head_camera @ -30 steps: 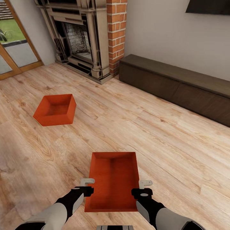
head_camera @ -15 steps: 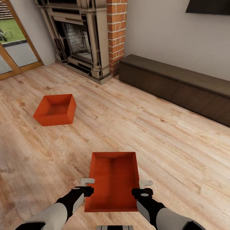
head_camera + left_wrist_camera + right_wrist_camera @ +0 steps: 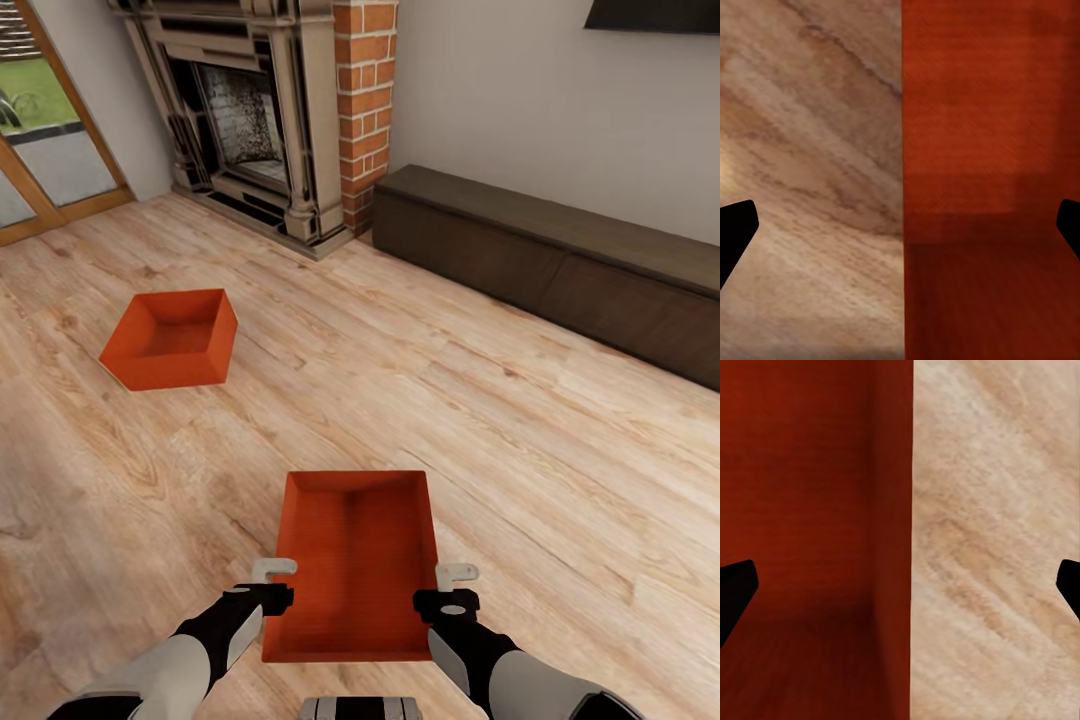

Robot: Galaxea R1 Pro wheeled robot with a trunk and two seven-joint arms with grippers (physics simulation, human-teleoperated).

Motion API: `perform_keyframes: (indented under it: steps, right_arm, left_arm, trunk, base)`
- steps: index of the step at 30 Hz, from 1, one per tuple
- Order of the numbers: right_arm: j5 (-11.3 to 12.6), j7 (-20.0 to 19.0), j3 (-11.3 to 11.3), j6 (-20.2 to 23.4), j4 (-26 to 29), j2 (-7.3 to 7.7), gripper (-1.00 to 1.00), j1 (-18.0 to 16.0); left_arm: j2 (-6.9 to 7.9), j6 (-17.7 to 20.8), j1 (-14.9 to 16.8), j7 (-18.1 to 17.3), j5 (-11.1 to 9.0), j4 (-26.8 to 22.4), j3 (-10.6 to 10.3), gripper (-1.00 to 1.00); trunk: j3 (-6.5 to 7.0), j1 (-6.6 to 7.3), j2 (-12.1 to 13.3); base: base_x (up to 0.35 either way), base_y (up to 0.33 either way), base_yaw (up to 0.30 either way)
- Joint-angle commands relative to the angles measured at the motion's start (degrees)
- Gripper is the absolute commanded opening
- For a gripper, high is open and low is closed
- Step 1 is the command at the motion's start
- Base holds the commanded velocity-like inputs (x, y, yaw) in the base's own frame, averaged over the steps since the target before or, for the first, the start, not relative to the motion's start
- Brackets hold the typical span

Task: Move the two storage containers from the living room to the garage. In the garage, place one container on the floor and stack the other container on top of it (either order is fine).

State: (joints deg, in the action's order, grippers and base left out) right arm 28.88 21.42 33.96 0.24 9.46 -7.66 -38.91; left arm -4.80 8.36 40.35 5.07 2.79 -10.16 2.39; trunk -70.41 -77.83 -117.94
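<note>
Here in the living room, the nearer storage container (image 3: 352, 565) sits right in front of the robot, open top up, its long sides running away from the camera over the light wood-plank floor (image 3: 520, 470). The left gripper (image 3: 272, 582) hangs at the bin's left wall and the right gripper (image 3: 452, 588) at its right wall, one on each side.

From the left wrist view, the two dark fingertips (image 3: 735, 229) stand wide apart, and the container's wall edge (image 3: 975, 150) runs straight between them: released, spread across the rim, with floor planks (image 3: 810, 150) on the outer side. The right wrist view mirrors it: fingertips (image 3: 735, 589) far apart, the orange-red wall (image 3: 817, 510) on one side and pale floor (image 3: 997, 525) on the other, so this pincer is released too, straddling the rim. Whether any pad touches the wall, I cannot tell.

The second storage container (image 3: 170, 338) rests on the planks well apart, ahead and to the left, turned at an angle to the first. Between the two bins lies bare floor.

Beyond it stands the fireplace (image 3: 250, 110) with its brick column (image 3: 362, 100), flush against the back wall. A long, low dark cabinet (image 3: 560, 265) runs along the right-hand wall, well away from the held-between bin. At far left, wood-framed glass doors (image 3: 50, 130) show green grass outside. A dark panel (image 3: 655, 14) sits high on the wall at upper right, cut by the frame.
</note>
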Motion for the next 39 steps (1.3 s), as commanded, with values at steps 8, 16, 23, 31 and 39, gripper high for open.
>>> perform_keyframes:
  steps: [8,16,23,31,39]
  right_arm:
    - [0.47,0.26,0.52,0.03,0.04,0.11,1.00,-0.03]
    - [0.41,0.29,0.56,-0.01,0.04,0.26,1.00,-0.03]
    - [0.44,0.29,0.58,0.02,0.04,0.27,1.00,-0.03]
    - [0.47,0.26,0.58,0.02,0.04,0.35,1.00,-0.03]
    - [0.47,0.28,0.58,0.03,0.04,0.36,1.00,-0.03]
  left_arm:
    - [-0.04,0.34,-0.01,0.20,0.29,-0.12,0.24,1.00]
    - [-0.05,0.34,-0.01,0.20,0.29,-0.12,0.24,1.00]
    - [-0.06,0.34,-0.01,0.27,0.29,-0.12,0.24,1.00]
    - [-0.03,0.34,-0.01,0.27,0.29,-0.12,0.24,1.00]
    - [-0.03,0.34,-0.01,0.29,0.29,-0.12,0.24,1.00]
  trunk:
    - [-1.47,-1.76,-3.24]
    - [-2.73,-3.29,-6.04]
    - [-2.73,-3.29,-6.04]
    - [-3.99,-4.83,-8.85]
    - [-4.71,-5.71,-10.46]
  base:
    - [0.000,0.000,0.000]
    - [0.000,0.000,0.000]
    - [0.000,0.000,0.000]
    - [0.000,0.000,0.000]
    - [0.000,0.000,0.000]
